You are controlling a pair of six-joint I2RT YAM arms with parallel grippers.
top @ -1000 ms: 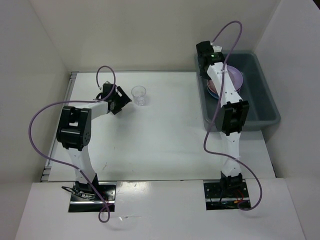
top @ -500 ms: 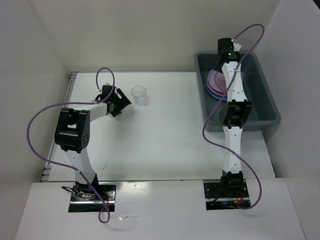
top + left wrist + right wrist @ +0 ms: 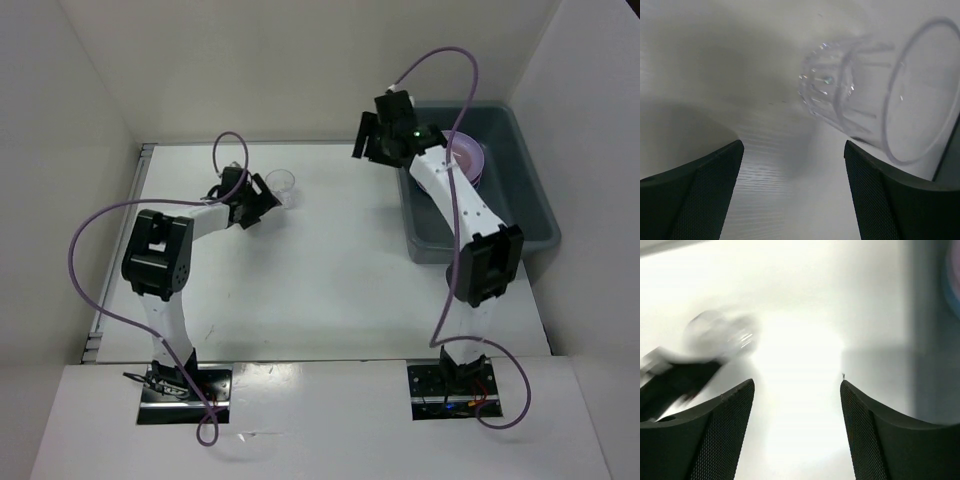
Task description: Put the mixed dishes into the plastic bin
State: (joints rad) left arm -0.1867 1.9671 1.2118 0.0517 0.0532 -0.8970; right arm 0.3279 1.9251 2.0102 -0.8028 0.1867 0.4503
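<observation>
A small clear cup point(image 3: 282, 186) stands on the white table; in the left wrist view the cup point(image 3: 875, 115) is just beyond and right of my fingertips. My left gripper point(image 3: 263, 203) point(image 3: 792, 146) is open and empty, low over the table beside the cup. The grey-blue plastic bin point(image 3: 520, 215) stands at the right, with stacked pink, purple and blue plates point(image 3: 468, 155) inside. My right gripper point(image 3: 372, 140) point(image 3: 797, 382) hangs open and empty above the table, just left of the bin. Its blurred view takes in the cup point(image 3: 722, 335) and the bin's wall point(image 3: 930, 340).
White walls close in the table at the back and on both sides. My left arm point(image 3: 670, 385) shows as a dark blur in the right wrist view. Both arm bases are bolted at the near edge.
My right gripper has opened and swung from over the bin to the left, out above the table. The left gripper has moved closer to the cup.
</observation>
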